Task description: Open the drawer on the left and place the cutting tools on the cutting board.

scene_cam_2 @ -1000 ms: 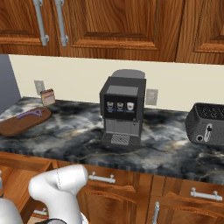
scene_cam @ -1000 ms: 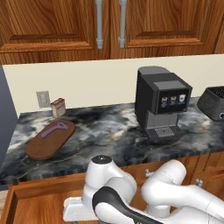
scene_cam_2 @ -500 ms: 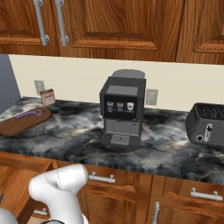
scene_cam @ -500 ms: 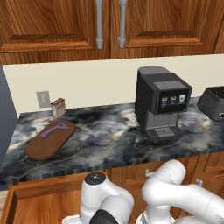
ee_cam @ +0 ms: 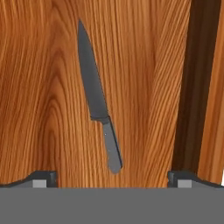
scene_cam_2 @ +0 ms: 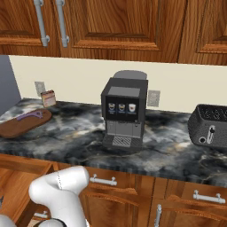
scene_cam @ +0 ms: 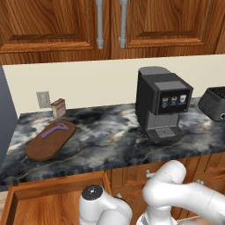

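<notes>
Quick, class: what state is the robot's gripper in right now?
Gripper: open, holding nothing, fingertips apart above the knife lying in the drawer.

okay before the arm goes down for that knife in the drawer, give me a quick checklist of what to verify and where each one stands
1. Drawer pulled open: ok.
2. Claw open: ok.
3. Knife lying flat on the drawer floor, between the fingertips: ok.
4. Claw lined up across the handle: cannot tell; the knife lies at a slant.
5. Cutting board has bare room beside the purple tool: ok.
6. Claw height above the knife: cannot tell.
</notes>
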